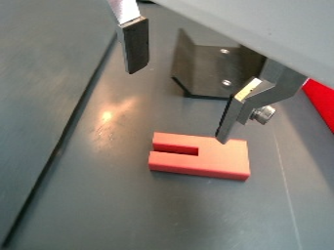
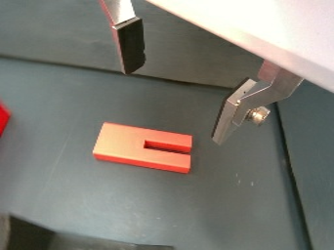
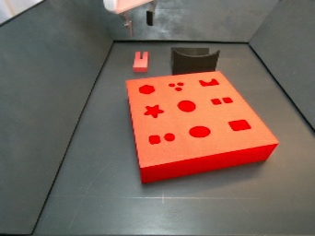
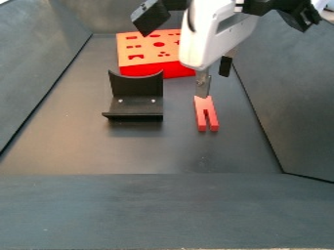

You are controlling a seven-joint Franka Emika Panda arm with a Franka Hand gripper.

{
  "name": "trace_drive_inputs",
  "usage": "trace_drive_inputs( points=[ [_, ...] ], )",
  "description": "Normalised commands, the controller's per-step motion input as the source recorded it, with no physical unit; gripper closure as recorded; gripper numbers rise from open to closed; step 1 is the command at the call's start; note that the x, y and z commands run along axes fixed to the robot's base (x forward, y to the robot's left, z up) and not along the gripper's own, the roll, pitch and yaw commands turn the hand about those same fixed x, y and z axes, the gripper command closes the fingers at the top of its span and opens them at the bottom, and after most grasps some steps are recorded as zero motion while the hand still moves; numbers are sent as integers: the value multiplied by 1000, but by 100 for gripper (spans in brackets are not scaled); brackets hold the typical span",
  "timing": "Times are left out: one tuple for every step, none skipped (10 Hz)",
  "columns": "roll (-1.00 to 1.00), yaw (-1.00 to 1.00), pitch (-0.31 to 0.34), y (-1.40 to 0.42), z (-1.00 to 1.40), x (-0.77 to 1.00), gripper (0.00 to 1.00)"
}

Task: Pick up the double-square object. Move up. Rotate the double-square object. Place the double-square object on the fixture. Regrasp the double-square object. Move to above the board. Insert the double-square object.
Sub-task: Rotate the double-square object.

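Observation:
The double-square object point(image 1: 198, 156) is a small red slotted block lying flat on the dark floor; it also shows in the other wrist view point(image 2: 144, 146) and in both side views point(image 3: 142, 62) point(image 4: 206, 114). My gripper point(image 1: 179, 104) point(image 2: 175, 105) hangs open just above it, and nothing is between the fingers point(image 1: 135, 44). In the side views the gripper point(image 3: 145, 17) point(image 4: 212, 80) is over the block. The fixture point(image 1: 216, 68) point(image 3: 193, 60) point(image 4: 135, 98) stands right beside the block. The board point(image 3: 197, 115) point(image 4: 154, 49) lies past the fixture.
Grey walls enclose the floor point(image 3: 74, 138) on its sides. A red edge of the board shows in both wrist views point(image 1: 319, 103) point(image 2: 4, 119). The dark corner of the fixture point(image 2: 53, 234) shows at a wrist view's edge.

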Motion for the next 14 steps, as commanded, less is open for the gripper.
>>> trace_drive_inputs(
  points=[
    [1,1000,-7,-1,-29,32,0],
    [1,1000,-7,-1,-29,32,0],
    [1,1000,-7,-1,-29,33,0],
    [1,1000,-8,-1,-28,33,0],
    [1,1000,-8,-1,-28,33,0],
    [1,1000,-8,-1,-28,33,0],
    [2,1000,-9,-1,-28,33,0],
    [2,1000,-9,-1,-28,33,0],
    [2,1000,-9,-1,-28,33,0],
    [2,1000,-10,-1,-28,33,0],
    [2,1000,-10,-1,-28,33,0],
    [2,1000,-11,-1,-28,33,0],
    [2,1000,-11,-1,-27,33,0],
    [2,1000,-12,-1,-27,33,0]
  ],
)
